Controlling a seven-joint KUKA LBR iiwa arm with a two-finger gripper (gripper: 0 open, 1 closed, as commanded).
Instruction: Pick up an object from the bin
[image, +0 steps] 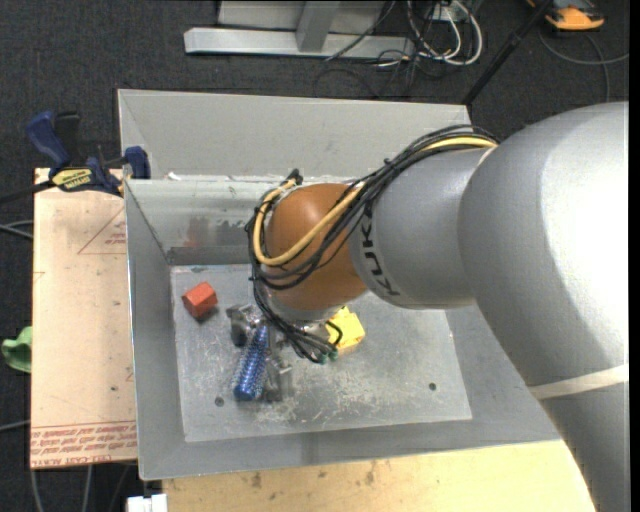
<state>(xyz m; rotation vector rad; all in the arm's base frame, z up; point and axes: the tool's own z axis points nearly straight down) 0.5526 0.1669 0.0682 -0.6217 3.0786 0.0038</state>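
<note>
Big grey arm (560, 270) hogs the near right. Its gripper (262, 352) sits low over a blue ribbed stick (248, 375) lying left of middle on the bin (400, 395) floor. Can't tell if it's spread or clamped. Nothing looks lifted yet, I'd say. A yellow piece (347, 328) is just right of it and a red block (200, 300) is farther left. The lettering on the arm reads KUKA.

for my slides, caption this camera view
Gripper low over a blue ridged piece, red block and yellow thing beside it
</note>
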